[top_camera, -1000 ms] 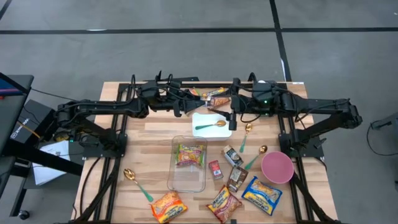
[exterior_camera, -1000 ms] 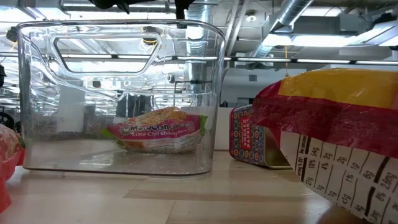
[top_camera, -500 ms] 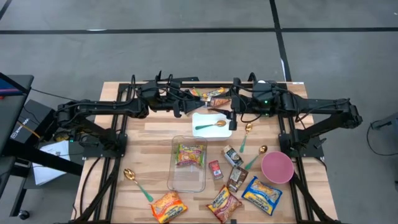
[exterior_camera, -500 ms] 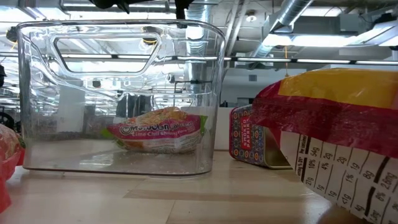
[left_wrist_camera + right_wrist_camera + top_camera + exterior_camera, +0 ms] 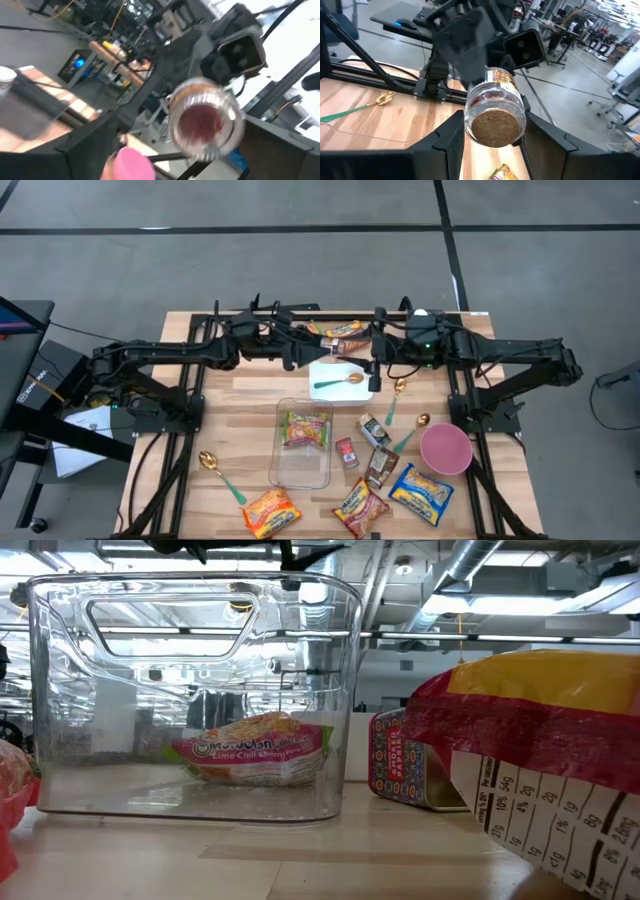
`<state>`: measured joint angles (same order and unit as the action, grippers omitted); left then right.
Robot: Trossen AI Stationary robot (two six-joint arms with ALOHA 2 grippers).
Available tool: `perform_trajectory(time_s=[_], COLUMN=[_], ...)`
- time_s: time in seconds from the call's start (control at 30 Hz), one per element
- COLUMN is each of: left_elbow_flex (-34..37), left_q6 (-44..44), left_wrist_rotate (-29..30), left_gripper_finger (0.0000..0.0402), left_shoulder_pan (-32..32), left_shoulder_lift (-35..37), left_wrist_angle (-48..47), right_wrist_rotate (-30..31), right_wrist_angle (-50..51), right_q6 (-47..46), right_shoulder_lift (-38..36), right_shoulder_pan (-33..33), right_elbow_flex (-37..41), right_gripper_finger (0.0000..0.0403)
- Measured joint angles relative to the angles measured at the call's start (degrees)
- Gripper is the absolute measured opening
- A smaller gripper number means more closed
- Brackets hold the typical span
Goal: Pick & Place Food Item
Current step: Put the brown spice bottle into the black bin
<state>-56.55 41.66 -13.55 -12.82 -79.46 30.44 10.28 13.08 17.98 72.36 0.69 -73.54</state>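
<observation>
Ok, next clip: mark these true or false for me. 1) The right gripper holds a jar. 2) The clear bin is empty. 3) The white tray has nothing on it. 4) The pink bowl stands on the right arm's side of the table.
1) True: the right gripper is closed on the jar.
2) False: a ramen packet lies in the clear bin.
3) False: a green-handled spoon lies on the white tray.
4) True: the pink bowl stands there, empty.
</observation>
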Motion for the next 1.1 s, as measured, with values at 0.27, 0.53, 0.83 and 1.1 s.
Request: perform_trajectory(time_s=[0.27,0.53,0.83,1.1], left_elbow_flex=[0.0,0.03,0.04,0.04], left_q6=[-5.78,-8.58,-11.22,-11.16], left_wrist_rotate=[-8.0,-18.97,-19.33,-19.06], left_gripper_finger=[0.0379,0.0378,0.0359,0.0339], left_shoulder_pan=[-1.92,-1.3,0.35,0.59], left_shoulder_lift=[1.25,1.56,1.56,1.56], left_wrist_angle=[-3.65,-15.59,-19.6,-19.58], right_wrist_rotate=[0.68,6.14,5.8,2.66], right_wrist_angle=[9.76,26.57,50.93,66.55], right_q6=[-4.42,-15.67,-41.45,-53.42], right_shoulder_lift=[-0.15,-1.04,-1.07,-1.07], right_shoulder_pan=[0.13,0.2,1.99,8.01], right_elbow_flex=[-2.97,-6.67,-7.48,-7.48], right_gripper_finger=[0.0164,0.0164,0.0165,0.0165])
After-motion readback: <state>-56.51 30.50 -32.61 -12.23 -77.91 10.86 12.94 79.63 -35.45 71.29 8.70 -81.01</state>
